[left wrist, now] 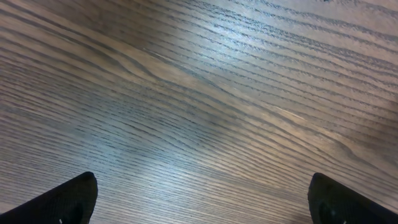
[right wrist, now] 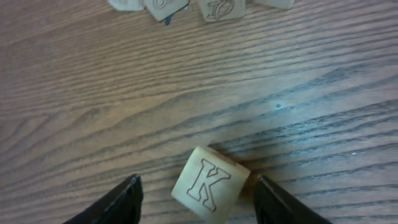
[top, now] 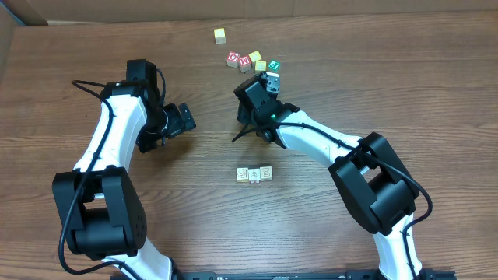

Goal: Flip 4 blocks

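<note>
A cream block [right wrist: 210, 185] with an outlined "K" on top sits tilted on the table between the fingers of my right gripper [right wrist: 196, 186]. The jaws are open, with a gap on each side of the block. From overhead, the right gripper [top: 272, 81] is at the far cluster of cubes. A row of three cream blocks [top: 254, 173] lies mid-table, nearer the front. My left gripper [top: 183, 118] hangs wide open over bare wood, and its wrist view shows nothing between the left gripper's [left wrist: 202, 190] fingers.
Beyond the right gripper lie a red "O" cube [top: 233, 59], another red cube [top: 245, 61], yellow cubes [top: 257, 61], a green-faced cube [top: 274, 66] and a lone yellow cube [top: 220, 35]. Several cubes [right wrist: 222, 9] line the top edge of the right wrist view.
</note>
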`<state>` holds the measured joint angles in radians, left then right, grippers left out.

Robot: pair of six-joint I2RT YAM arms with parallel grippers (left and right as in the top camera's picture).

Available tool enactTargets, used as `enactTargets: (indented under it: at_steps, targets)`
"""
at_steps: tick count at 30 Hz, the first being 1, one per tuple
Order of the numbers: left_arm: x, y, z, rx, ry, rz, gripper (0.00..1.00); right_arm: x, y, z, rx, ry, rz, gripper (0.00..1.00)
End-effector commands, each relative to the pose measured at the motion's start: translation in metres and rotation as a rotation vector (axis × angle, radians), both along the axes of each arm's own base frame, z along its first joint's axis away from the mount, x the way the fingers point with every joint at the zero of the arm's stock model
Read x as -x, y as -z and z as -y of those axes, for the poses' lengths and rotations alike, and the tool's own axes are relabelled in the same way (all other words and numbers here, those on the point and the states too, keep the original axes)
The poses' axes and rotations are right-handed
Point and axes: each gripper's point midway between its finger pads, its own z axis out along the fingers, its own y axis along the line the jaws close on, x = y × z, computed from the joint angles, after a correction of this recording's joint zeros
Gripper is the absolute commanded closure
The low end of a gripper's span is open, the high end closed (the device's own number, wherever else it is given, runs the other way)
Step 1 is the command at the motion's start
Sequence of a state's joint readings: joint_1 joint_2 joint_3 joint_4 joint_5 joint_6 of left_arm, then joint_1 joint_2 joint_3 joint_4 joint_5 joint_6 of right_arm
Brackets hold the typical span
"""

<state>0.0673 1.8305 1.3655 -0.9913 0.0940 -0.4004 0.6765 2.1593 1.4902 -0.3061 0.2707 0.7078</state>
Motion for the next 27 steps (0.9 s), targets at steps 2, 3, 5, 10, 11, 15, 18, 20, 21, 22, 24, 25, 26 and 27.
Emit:
enactTargets:
  at_steps: [2, 3, 5, 10, 11, 15, 18, 20, 21, 22, 24, 25, 26, 27]
  targets:
    - [-0.005, -0.012, 0.001, -0.001, 0.014, 0.038, 0.0, -0.004, -0.001, 0.003, -0.001, 0.043, 0.018, 0.42]
    - [-0.005, -0.012, 0.001, -0.001, 0.014, 0.038, 0.0, -0.004, 0.0, 0.003, -0.002, 0.043, 0.02, 0.43]
    - [-0.005, -0.012, 0.001, -0.001, 0.014, 0.038, 0.0, -0.005, 0.004, 0.002, -0.006, 0.049, 0.019, 0.42]
    - [-0.005, -0.012, 0.001, -0.001, 0.014, 0.038, 0.0, -0.005, 0.025, 0.004, -0.029, 0.111, -0.011, 0.42]
    - [-0.005, -0.012, 0.001, -0.001, 0.014, 0.038, 0.0, -0.005, 0.029, 0.004, -0.027, 0.111, -0.014, 0.42]
    - [-0.005, -0.012, 0.001, -0.001, 0.014, 0.038, 0.0, -0.01, 0.019, 0.005, -0.026, 0.121, 0.017, 0.54]
    - [-0.005, -0.012, 0.001, -0.001, 0.014, 0.038, 0.0, -0.013, -0.007, 0.005, -0.034, 0.123, 0.05, 0.72]
    - [-0.005, -0.012, 0.001, -0.001, 0.014, 0.038, 0.0, -0.01, -0.027, 0.007, -0.043, 0.122, 0.059, 0.75]
    - [-0.005, -0.012, 0.001, -0.001, 0.014, 0.038, 0.0, -0.008, -0.036, 0.009, -0.045, 0.122, 0.061, 0.75]
    - [-0.005, -0.012, 0.001, -0.001, 0.014, 0.038, 0.0, -0.005, -0.046, 0.011, -0.043, 0.118, 0.064, 0.75]
    - [-0.005, -0.012, 0.001, -0.001, 0.014, 0.038, 0.0, 0.004, -0.069, 0.018, -0.03, 0.101, 0.063, 0.75]
    - [-0.005, -0.012, 0.001, -0.001, 0.014, 0.038, 0.0, 0.009, -0.078, 0.022, -0.024, 0.1, 0.055, 0.75]
    - [-0.005, -0.012, 0.001, -0.001, 0.014, 0.038, 0.0, 0.016, -0.086, 0.026, -0.018, 0.097, 0.044, 0.75]
    - [-0.005, -0.012, 0.001, -0.001, 0.014, 0.038, 0.0, 0.024, -0.096, 0.031, -0.012, 0.087, 0.027, 0.75]
